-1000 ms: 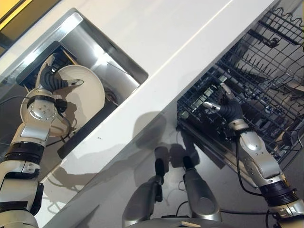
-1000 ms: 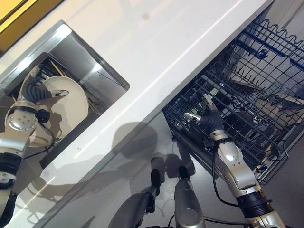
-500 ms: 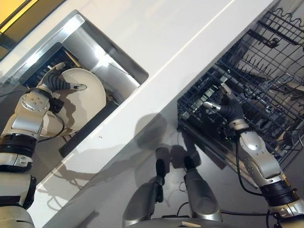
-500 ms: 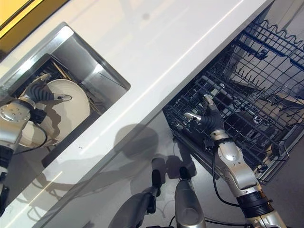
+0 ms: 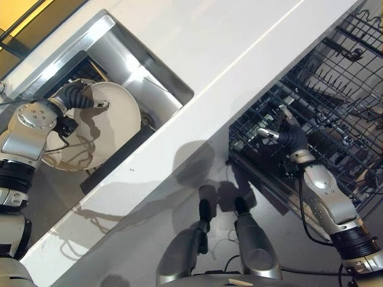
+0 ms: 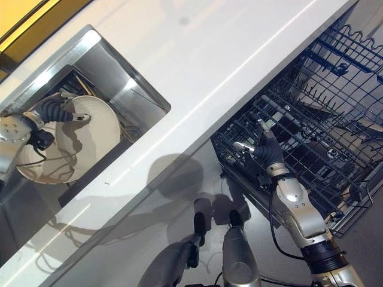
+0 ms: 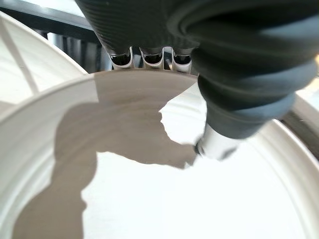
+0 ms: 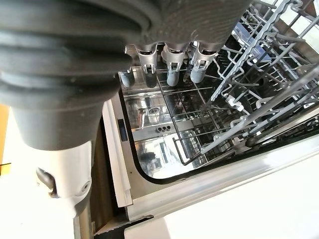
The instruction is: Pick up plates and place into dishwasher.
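Left wrist view: the left hand pinches the rim of a white plate, thumb on its face, fingers curled behind the edge. To do this well, keep that pinch firm and lift the plate clear of the sink wall before swinging it. In the left eye view the plate sits at upper left, while the right hand, fingers relaxed and empty, hovers over the dishwasher rack at right. The right wrist view adds the machine's shiny floor beneath the rack.
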Robot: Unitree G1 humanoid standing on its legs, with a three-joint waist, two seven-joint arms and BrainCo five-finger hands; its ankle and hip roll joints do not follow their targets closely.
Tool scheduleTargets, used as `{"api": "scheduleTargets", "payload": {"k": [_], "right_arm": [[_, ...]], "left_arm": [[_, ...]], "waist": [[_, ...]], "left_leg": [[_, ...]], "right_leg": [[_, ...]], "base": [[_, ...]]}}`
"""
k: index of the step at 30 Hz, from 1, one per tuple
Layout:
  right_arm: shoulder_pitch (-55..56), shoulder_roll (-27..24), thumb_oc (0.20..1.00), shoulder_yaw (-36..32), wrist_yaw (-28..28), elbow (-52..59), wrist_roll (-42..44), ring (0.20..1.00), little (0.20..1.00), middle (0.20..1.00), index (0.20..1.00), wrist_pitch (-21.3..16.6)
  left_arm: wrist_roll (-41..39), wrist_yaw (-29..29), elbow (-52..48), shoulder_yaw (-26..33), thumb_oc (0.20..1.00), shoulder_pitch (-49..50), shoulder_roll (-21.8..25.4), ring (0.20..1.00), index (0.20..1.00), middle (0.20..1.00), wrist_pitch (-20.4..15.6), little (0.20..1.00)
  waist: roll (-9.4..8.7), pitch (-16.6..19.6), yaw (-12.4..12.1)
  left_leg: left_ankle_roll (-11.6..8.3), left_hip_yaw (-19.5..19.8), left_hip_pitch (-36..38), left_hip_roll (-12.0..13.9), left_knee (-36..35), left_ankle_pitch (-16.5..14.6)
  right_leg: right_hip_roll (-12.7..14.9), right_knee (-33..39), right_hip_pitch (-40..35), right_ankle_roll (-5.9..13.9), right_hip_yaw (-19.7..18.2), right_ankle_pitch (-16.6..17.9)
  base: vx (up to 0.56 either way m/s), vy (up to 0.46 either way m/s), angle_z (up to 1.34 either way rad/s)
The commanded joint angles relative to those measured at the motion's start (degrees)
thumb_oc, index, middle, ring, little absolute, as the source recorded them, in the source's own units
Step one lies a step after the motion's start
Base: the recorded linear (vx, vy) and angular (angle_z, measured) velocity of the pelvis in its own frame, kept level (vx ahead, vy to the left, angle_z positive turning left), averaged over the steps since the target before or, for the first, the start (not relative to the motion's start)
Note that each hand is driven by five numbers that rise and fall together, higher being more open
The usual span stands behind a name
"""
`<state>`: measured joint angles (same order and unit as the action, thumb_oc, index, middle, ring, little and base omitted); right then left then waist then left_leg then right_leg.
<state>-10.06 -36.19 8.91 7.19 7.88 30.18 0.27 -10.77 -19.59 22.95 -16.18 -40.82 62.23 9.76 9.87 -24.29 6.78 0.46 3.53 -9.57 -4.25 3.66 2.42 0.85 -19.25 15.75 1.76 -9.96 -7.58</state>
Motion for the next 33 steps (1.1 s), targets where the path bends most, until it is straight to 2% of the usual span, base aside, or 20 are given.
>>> {"api": "scheduleTargets", "payload": {"k": [1, 9, 17, 22, 24, 29, 30, 31, 33], "right_arm": [[-1.4, -1.3, 1.000, -1.8, -1.1, 3.9, 1.5, 1.000, 1.000, 1.000, 1.000, -2.7], [-0.3, -0.8, 1.000, -2.8, -1.5, 3.7, 1.8, 1.000, 1.000, 1.000, 1.000, -2.6], [1.2, -1.3, 1.000, -4.0, -1.8, 3.9, 2.5, 1.000, 1.000, 1.000, 1.000, -2.5], [2.2, -0.8, 1.000, -4.4, -1.9, 3.7, 2.5, 1.000, 1.000, 1.000, 1.000, -3.2], [3.1, -0.2, 1.000, -4.6, -1.9, 3.9, 2.1, 1.000, 1.000, 1.000, 1.000, -3.6], [5.4, 1.8, 1.000, -6.2, -2.3, 4.6, 1.3, 1.000, 1.000, 1.000, 1.000, -4.4], [5.5, 1.9, 1.000, -6.2, -2.3, 4.6, 1.3, 1.000, 1.000, 1.000, 1.000, -4.5], [5.9, 2.3, 1.000, -6.7, -2.2, 4.6, 1.0, 1.000, 1.000, 1.000, 1.000, -5.0], [6.2, 2.8, 1.000, -7.0, -1.7, 4.5, 0.8, 1.000, 1.000, 1.000, 1.000, -5.6]], "left_arm": [[-4.0, -4.4, -9.1, -3.3, 0.200, 2.5, -2.7, 0.200, 0.200, 0.200, -1.9, 0.200], [-1.3, -4.9, -20.7, 0.0, 0.200, 5.9, -2.8, 0.200, 0.200, 0.200, -0.3, 0.200], [-0.6, -6.0, -23.9, 2.9, 0.200, 10.0, -2.3, 0.200, 0.200, 0.200, -0.1, 0.200], [2.9, -0.2, -24.4, 5.6, 0.200, 11.6, -2.1, 0.200, 0.200, 0.200, -1.4, 0.200], [6.4, 8.4, -23.4, 9.0, 0.200, 13.2, -2.5, 0.200, 0.200, 0.200, -4.2, 0.200], [10.2, 18.8, -22.2, 19.7, 0.200, 20.3, -4.5, 0.200, 0.200, 0.200, -12.8, 0.200], [10.3, 19.3, -22.2, 20.3, 0.200, 20.9, -4.6, 0.200, 0.200, 0.200, -13.1, 0.200], [11.0, 22.3, -22.2, 22.6, 0.200, 22.6, -4.9, 0.200, 0.200, 0.200, -15.7, 0.200], [12.3, 26.4, -22.1, 24.9, 0.200, 24.8, -5.4, 0.200, 0.200, 0.200, -18.5, 0.200]], "waist": [[-1.19, 3.2, 0.0], [-1.04, 5.0, -1.2], [-0.98, 6.5, -1.5], [-1.40, 7.4, -2.0], [-1.74, 8.2, -2.5], [-2.62, 10.1, -3.7], [-2.65, 10.3, -3.7], [-2.92, 10.9, -4.3], [-3.15, 11.5, -4.7]], "left_leg": [[-0.49, 0.8, -1.1, -1.1, 1.1, 1.3], [-0.57, 1.7, 0.5, -0.8, -0.8, 1.7], [-0.75, 2.1, 1.8, -0.5, -2.0, 1.9], [-0.85, 2.5, 2.6, -0.2, -2.5, 1.9], [-0.85, 3.0, 3.1, -0.1, -2.9, 2.0], [-0.90, 4.0, 3.7, 0.2, -3.5, 1.9], [-0.92, 4.1, 3.7, 0.2, -3.5, 1.9], [-0.95, 4.3, 3.8, 0.4, -3.7, 1.9], [-1.05, 4.6, 4.0, 0.5, -4.0, 1.9]], "right_leg": [[5.5, 10.3, -3.5, 2.68, 0.9, 9.2], [5.9, 11.8, -5.3, 2.68, 2.6, 9.0], [5.8, 12.7, -6.7, 2.61, 3.1, 8.7], [5.7, 13.3, -7.6, 2.43, 3.7, 8.5], [5.6, 13.3, -8.0, 2.32, 4.0, 8.2], [5.5, 13.4, -8.6, 2.05, 5.0, 7.6], [5.5, 13.5, -8.7, 2.05, 5.1, 7.6], [5.5, 13.7, -8.9, 1.94, 5.4, 7.6], [5.7, 14.1, -9.1, 1.89, 5.8, 7.6]], "base": [[-0.02, -0.042, 0.10], [-0.02, -0.042, 0.10], [0.00, -0.006, 0.05], [0.00, -0.031, 0.05], [0.01, -0.049, 0.06], [0.00, -0.056, 0.05], [-0.02, -0.057, 0.06], [-0.03, -0.055, 0.10], [-0.04, -0.059, 0.13]]}}
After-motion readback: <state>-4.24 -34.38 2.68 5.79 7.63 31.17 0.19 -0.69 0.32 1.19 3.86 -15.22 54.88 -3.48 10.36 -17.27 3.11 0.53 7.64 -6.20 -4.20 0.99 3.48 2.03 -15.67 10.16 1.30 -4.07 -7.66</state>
